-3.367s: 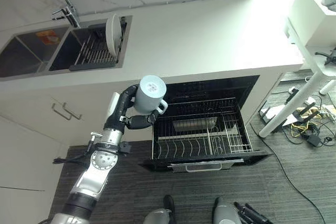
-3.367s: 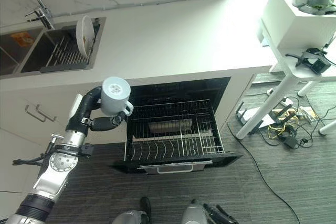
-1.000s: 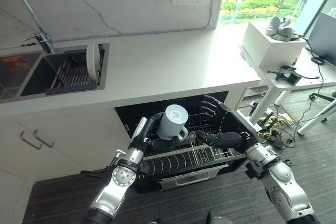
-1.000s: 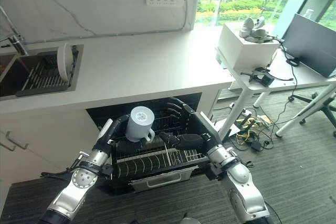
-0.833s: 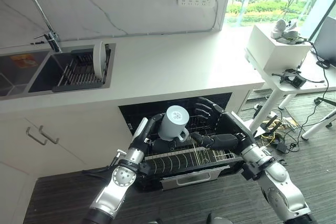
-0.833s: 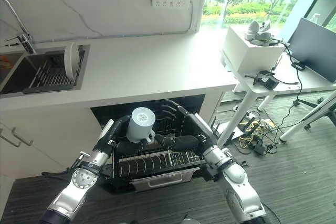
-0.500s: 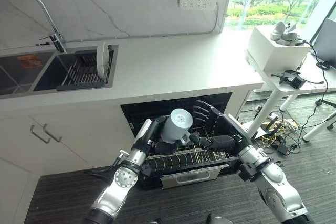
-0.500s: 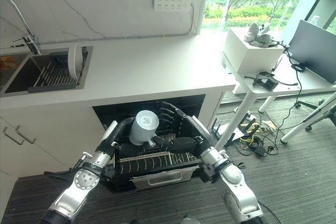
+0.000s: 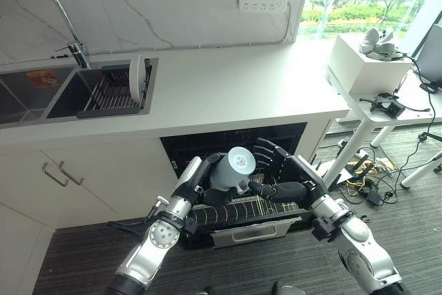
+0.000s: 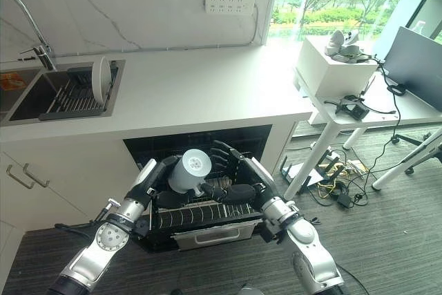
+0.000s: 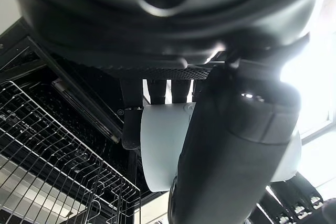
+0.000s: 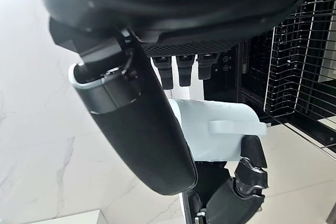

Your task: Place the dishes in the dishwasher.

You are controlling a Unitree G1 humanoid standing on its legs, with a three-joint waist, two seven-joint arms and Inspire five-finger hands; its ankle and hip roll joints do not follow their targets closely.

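A pale blue-grey mug [image 9: 231, 168] hangs tilted over the pulled-out dishwasher rack [image 9: 257, 210], bottom facing up, in front of the open dishwasher. My left hand [image 9: 205, 186] is shut on it from the left; in the left wrist view its thumb [image 11: 226, 171] lies across the mug [image 11: 160, 148]. My right hand [image 9: 280, 170] is open, fingers spread, close against the mug's right side, thumb reaching under the handle. The right wrist view shows the mug [image 12: 210, 127] just past its straight fingers [image 12: 181, 72]. A white plate [image 9: 137, 79] stands upright in the sink's drying rack.
The white counter [image 9: 235, 88] runs above the dishwasher, with a sink [image 9: 41, 91] and tap at the left. A white table [image 9: 387, 98] with a box and devices stands at the right, cables on the floor beneath. Cabinet handles [image 9: 62, 174] are at the left.
The left hand has lowered and tipped the mug to the right, toward the right hand. The right hand has drawn in against the mug. The camera has tilted up a lot.
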